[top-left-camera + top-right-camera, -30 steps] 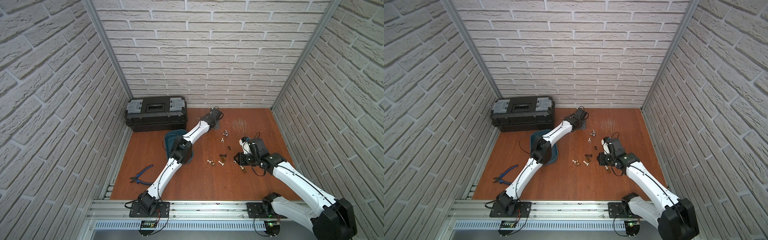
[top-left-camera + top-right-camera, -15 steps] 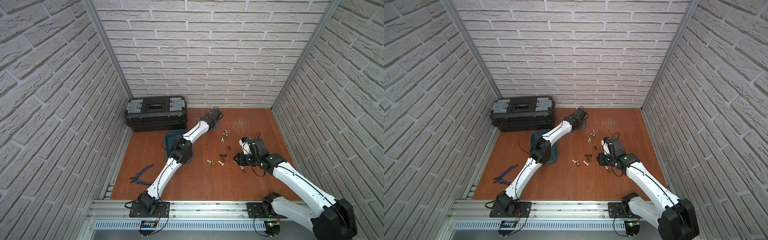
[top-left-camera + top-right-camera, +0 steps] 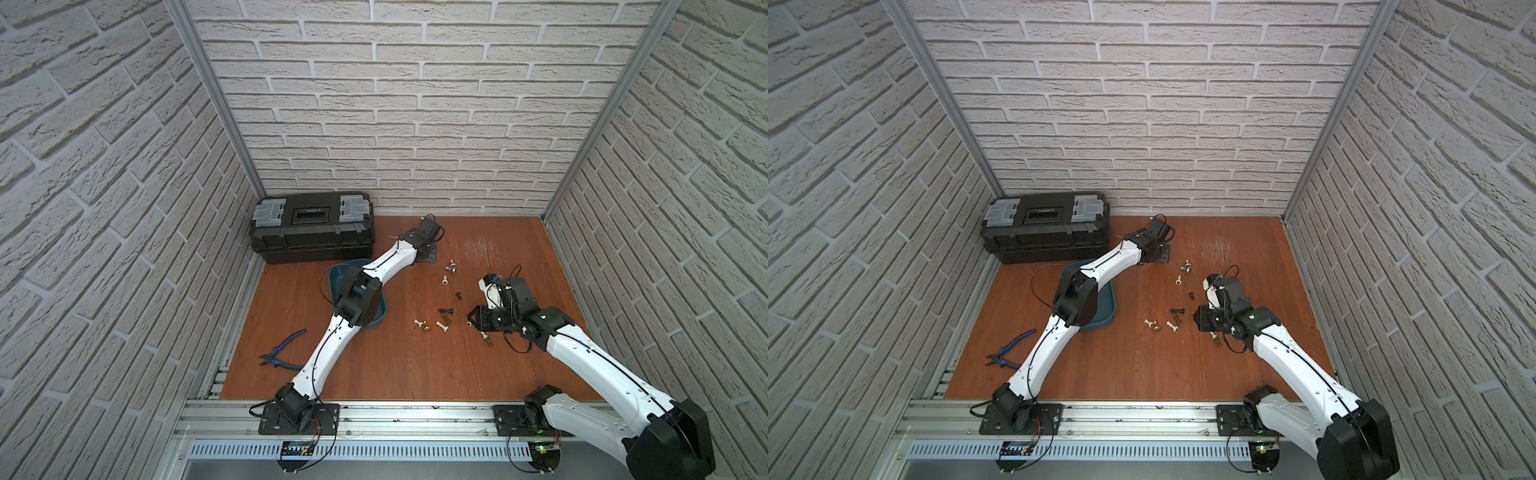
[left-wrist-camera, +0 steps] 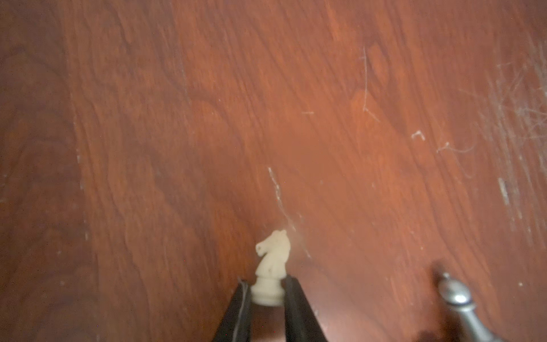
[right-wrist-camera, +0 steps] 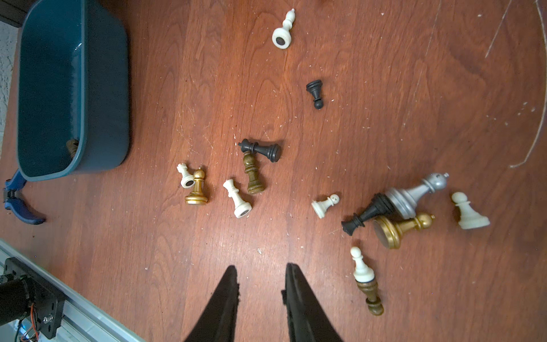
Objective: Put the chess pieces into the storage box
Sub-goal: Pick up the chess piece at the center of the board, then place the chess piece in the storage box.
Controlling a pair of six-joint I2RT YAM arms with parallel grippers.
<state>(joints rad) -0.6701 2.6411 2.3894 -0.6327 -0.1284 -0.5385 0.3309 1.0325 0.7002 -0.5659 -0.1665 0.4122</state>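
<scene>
- Three white brick-patterned walls around a reddish-brown wooden tabletop (image 3: 374,365), scratched pale towards the back
- Against the back wall at the left, a black plastic toolbox (image 3: 311,226) with grey latches; just in front of it, a shallow teal-blue plastic tub (image 5: 112,97) with rounded corners and no lid, partly hidden under the left arm in both top views; inside, against one end wall, a single brownish piece (image 5: 72,146)
- Towards the front left, blue-handled pliers (image 3: 284,353) flat on the wood
- Between the tub and the right arm, chess pieces (image 5: 236,198) scattered on the bare wood, most on their sides; white, black, gold and dark brown among them; a silver-grey bishop (image 5: 414,194) lying against a black piece and a gold bishop
- Left gripper (image 4: 268,288) out at the back of the table, to the right of the toolbox; fingers (image 4: 296,308) pinched tight on the base of a cream-white plastic knight (image 4: 273,254), its head poking out past the tips; cannot tell whether clear of the wood or touching it; a second silver-grey piece (image 4: 455,299) lying just beside
- Right gripper (image 5: 262,268) above bare wood, short of the scatter; fingers parted, nothing between them
</scene>
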